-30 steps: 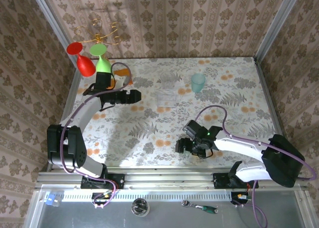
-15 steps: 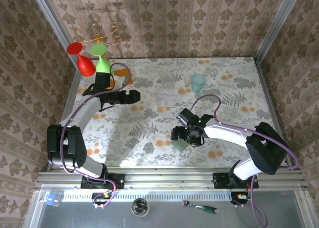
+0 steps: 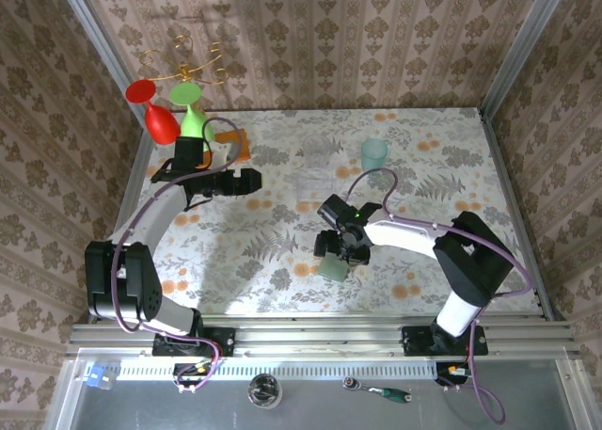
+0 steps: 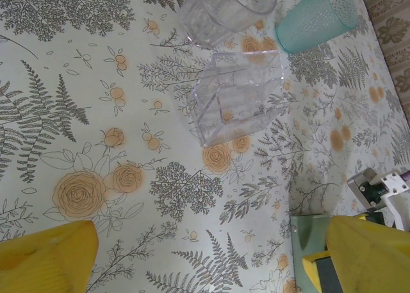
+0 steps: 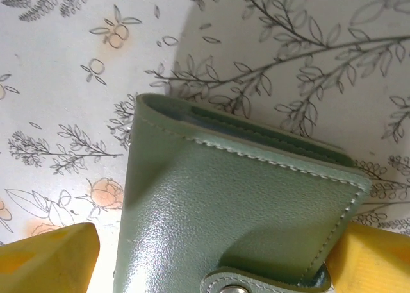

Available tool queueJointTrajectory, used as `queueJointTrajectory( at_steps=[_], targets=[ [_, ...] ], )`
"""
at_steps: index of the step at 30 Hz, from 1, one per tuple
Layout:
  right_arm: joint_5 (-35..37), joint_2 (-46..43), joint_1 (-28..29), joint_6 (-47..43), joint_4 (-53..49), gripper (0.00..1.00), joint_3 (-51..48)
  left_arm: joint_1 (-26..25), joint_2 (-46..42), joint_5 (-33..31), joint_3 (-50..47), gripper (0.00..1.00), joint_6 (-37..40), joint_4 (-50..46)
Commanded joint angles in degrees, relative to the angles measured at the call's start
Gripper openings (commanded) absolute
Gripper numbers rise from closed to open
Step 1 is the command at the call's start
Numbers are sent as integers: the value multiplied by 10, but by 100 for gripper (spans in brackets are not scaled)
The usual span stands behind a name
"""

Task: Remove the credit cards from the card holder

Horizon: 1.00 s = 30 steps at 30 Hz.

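**Right gripper** [image 5: 221, 242]: jaws spread wide, closed on nothing, reaching down over the table [image 3: 451, 138].
- Between its fingers [image 5: 48, 258]: the card holder [image 5: 237, 203], pale green stitched leather, folded shut and lying flat on the floral cloth. A strip of cloth shows between it and one finger; its opposite edge runs up to the other finger, and contact there cannot be told.
- At the holder's right edge: a tab with a metal snap [image 5: 232, 284].
- At the holder's far edge: the open end, with a darker lining just showing along it.

**Left gripper** [image 4: 205, 261]: jaws equally wide, nothing between them but bare cloth.
- Just beside one fingertip: a corner of the card holder, well apart from the other fingertip.
- Ahead of the fingers: a clear box [image 4: 240, 97], lying tilted on the cloth.
- Beyond the box: a clear glass [image 4: 224, 11], close behind the box.
- Beside the glass, equally far out: a teal cup [image 4: 317, 17].
- Behind this wrist, in the top view: an orange block [image 3: 237, 148], then a red wine glass [image 3: 158, 119] and a green wine glass [image 3: 193, 118] at the table's far corner.
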Motion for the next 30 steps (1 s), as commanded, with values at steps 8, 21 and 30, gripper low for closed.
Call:
queueJointTrajectory(
  at_steps=[8,21,30],
  targets=[
    [33,74,4,-44,-50,87,92,12,-8,34,-7,93,-9,12],
    [60,128,16,-65,-96,79,157,27,-5,60,-9,94,-30,22],
    [74,147,9,-75,-111,75,194,29,-12,51,-8,94,-24,13]
  ],
)
